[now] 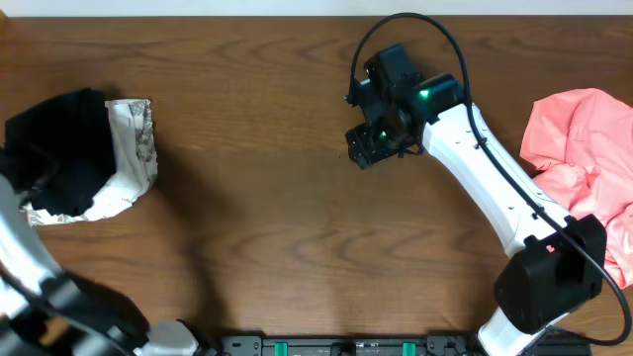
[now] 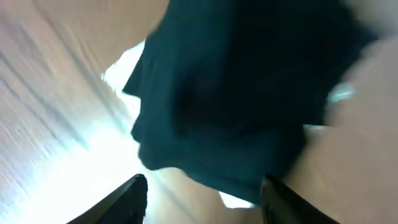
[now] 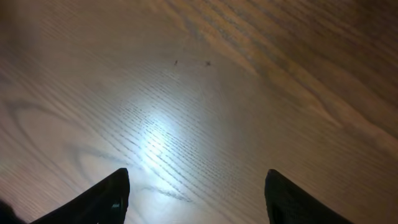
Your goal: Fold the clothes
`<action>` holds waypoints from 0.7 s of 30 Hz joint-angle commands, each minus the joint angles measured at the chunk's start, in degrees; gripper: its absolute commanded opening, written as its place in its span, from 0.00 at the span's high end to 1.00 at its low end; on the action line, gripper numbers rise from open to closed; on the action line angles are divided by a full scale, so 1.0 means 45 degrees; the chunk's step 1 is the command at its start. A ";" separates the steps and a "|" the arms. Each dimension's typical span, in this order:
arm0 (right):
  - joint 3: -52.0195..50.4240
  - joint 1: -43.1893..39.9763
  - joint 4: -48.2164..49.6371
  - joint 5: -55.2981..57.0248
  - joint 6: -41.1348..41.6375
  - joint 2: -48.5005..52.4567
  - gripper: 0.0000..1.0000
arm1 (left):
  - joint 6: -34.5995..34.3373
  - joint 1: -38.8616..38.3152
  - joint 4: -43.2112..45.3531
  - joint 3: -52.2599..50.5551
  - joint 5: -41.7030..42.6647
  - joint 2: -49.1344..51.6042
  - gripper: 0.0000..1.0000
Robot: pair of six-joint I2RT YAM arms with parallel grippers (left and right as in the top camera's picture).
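The black T-shirt [image 1: 61,148] lies stacked on the white-grey patterned one [image 1: 134,148] at the desk's [image 1: 277,198] left edge, with the left gripper [image 2: 204,180] spread open just before it. The right gripper [image 3: 196,186] hangs open and empty. The crumpled salmon-pink garment [image 1: 584,148] at the right edge seemingly remains to fold.

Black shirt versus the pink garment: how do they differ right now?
The black shirt sits at the left edge of the table, the pink garment at the right. The black shirt rests on a white-grey patterned garment; the pink garment lies on bare wood. The black shirt is folded, the pink garment is a heap, not laid flat.
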 commanded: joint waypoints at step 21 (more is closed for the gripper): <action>0.0087 -0.0078 -0.0500 -0.0146 -0.0049 -0.0029 0.32 | 0.1103 -0.4804 0.0107 0.0350 -0.3424 0.2463 0.46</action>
